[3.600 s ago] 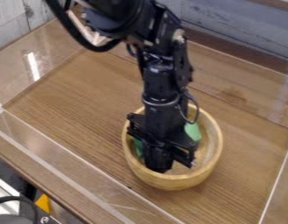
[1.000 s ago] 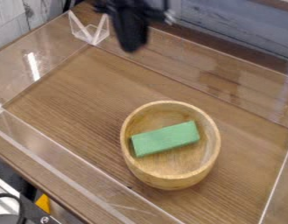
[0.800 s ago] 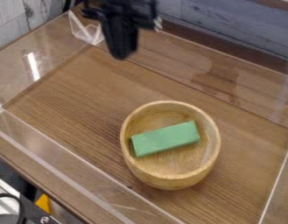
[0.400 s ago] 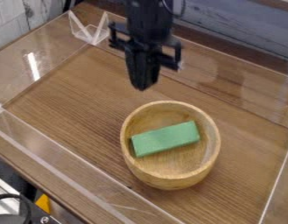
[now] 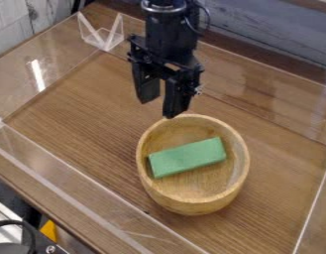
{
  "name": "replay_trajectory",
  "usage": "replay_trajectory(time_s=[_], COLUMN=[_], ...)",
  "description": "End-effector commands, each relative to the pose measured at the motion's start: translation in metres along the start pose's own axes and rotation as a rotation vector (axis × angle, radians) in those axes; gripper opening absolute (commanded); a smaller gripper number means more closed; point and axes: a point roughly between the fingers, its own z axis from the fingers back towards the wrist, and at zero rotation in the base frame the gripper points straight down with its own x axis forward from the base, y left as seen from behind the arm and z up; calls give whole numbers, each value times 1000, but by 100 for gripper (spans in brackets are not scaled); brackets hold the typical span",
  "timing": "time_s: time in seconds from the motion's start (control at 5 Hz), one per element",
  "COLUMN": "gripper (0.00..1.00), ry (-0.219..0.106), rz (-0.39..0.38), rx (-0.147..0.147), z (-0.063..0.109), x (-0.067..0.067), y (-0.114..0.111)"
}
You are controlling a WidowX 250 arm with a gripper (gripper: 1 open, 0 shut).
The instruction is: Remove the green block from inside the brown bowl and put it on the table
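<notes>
One round, light-brown wooden bowl (image 5: 237,192) with thick walls and a smooth rim sits on the brown wood-grain bench (image 5: 72,119), toward the near right part of the view. From the left, low clear acrylic walls (image 5: 23,77) run along the edge of the bench, and outside them, at the bottom left corner, are a black object with a curved dark cable (image 5: 17,233) and a small yellow-orange piece (image 5: 49,230). Further right, the black robot arm (image 5: 169,18) reaches down from the top of the view, over the bench and just behind the bowl as seen from the camera. Its black fingers (image 5: 163,96) are spread apart, one to the left and one to the right, with nothing between them, their tips pointing down near the far rim of the bowl. Right of there, inside the bowl, the flat rectangular bright green block (image 5: 188,159) lies tilted across the bottom, its right end farther from the camera than its left. Bare bench stretches to the right of the bowl.
</notes>
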Motion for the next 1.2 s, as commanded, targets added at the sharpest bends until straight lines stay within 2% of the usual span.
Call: replay_trajectory(time_s=[0.0,0.6,1.0], gripper=[100,100,100], ry=[-26,-22,-22], rz=[-33,-105,-61], rx=[17,38,41], z=[0,-38,-33], x=[-1,30,32], y=[2,-26,-29])
